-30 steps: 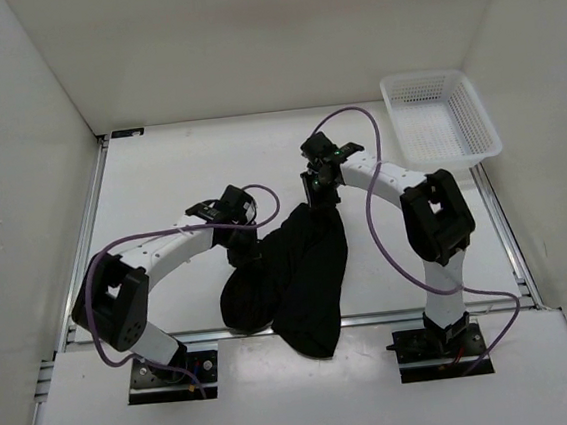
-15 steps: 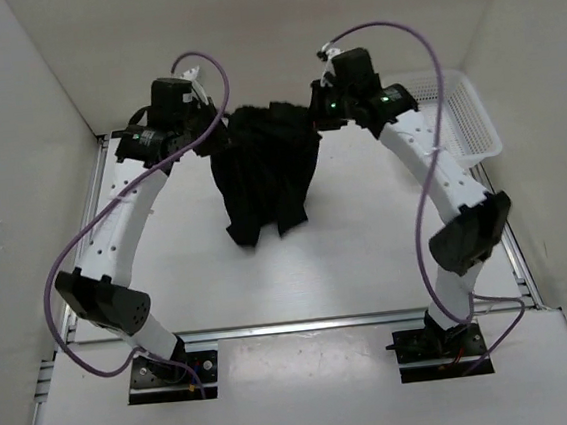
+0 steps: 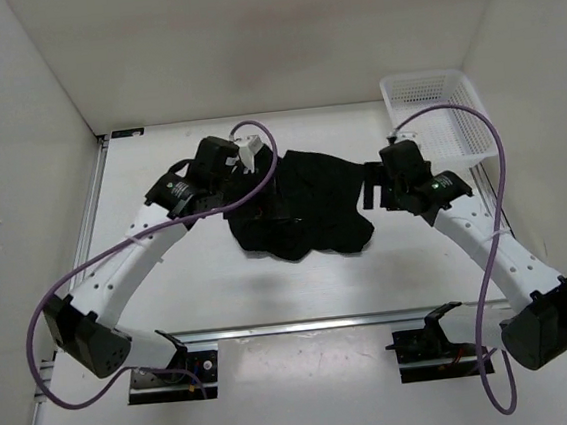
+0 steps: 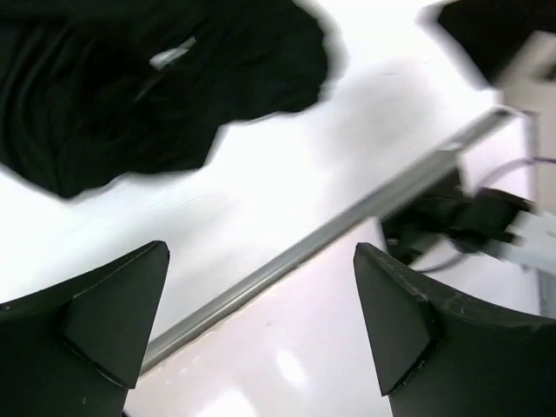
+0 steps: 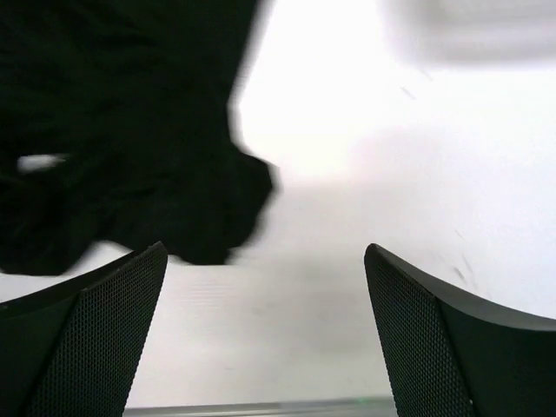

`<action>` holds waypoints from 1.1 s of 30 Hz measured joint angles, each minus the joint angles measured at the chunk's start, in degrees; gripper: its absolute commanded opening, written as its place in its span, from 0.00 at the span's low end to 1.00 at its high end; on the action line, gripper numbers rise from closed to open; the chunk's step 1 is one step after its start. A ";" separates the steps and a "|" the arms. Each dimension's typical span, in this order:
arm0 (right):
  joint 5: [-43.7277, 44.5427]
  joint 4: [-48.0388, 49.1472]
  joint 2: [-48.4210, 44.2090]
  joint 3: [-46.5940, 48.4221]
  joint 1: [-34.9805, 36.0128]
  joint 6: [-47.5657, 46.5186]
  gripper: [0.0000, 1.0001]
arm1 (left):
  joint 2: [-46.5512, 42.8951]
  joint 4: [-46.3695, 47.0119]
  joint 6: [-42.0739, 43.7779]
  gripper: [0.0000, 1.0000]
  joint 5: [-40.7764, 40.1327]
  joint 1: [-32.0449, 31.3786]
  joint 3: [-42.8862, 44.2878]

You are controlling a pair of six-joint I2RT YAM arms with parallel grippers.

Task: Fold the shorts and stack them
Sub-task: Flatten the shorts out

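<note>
- My left gripper has its fingers spread wide; between them I see only the white table and a metal rail at its near edge.
- My right gripper is spread wide too, with bare table between its fingers and no cloth in them.
- The shorts lie in a rumpled black heap on the table, around the middle and a little toward the far side, between my two wrists.
- From above, my left gripper hangs over the heap's far left edge. My right one sits just beside its right edge.
- Neither of my wrist cameras shows a finger touching the fabric: the heap fills the upper left of both views, away from my fingertips.
- A small pale tag shows on the cloth.
- The white mesh basket stands in the far right corner, beyond my right wrist. The shorts are outside it and well apart from it, and its mesh floor shows white all over.
</note>
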 measured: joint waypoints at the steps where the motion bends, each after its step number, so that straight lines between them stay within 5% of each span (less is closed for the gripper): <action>1: 1.46 -1.44 -0.17 -1.88 -1.20 0.52 0.98 | 0.72 -0.52 -0.11 0.92 -0.42 0.50 -1.64; 5: 3.06 -3.43 -2.67 -3.37 -4.28 2.16 0.71 | 1.84 -2.25 -0.81 0.59 -3.15 6.29 -4.22; 8: 1.18 -3.10 -2.47 -0.48 -3.32 3.41 0.66 | 1.44 -1.84 -1.36 0.59 -4.74 12.81 -4.22; 11: -1.44 -1.27 2.86 3.78 0.87 5.29 0.74 | 2.51 -1.51 -1.90 0.84 -5.49 18.86 -4.24; 13: -4.28 -0.28 8.24 6.40 4.59 6.40 0.82 | 4.63 -1.29 -2.43 0.91 -5.51 21.05 -4.24; 20: -12.55 2.01 22.27 9.84 15.72 11.87 0.84 | 18.84 -0.70 -3.50 0.82 -1.46 19.19 -5.70; 27: -14.58 2.08 16.83 2.29 7.28 14.14 0.82 | 24.02 -0.83 -3.10 0.80 -0.37 9.55 -6.67; 29: -14.86 1.90 14.23 0.85 2.95 14.08 0.82 | 26.12 -0.81 -3.30 0.59 -0.68 8.46 -6.03; 31: -14.99 1.73 11.98 0.39 -0.76 13.88 0.82 | 28.79 -0.70 -2.89 0.18 -1.16 8.13 -4.85; 33: -15.19 1.53 9.73 0.17 -3.37 13.51 0.82 | 30.62 -0.22 -2.54 0.10 -1.49 7.82 -4.26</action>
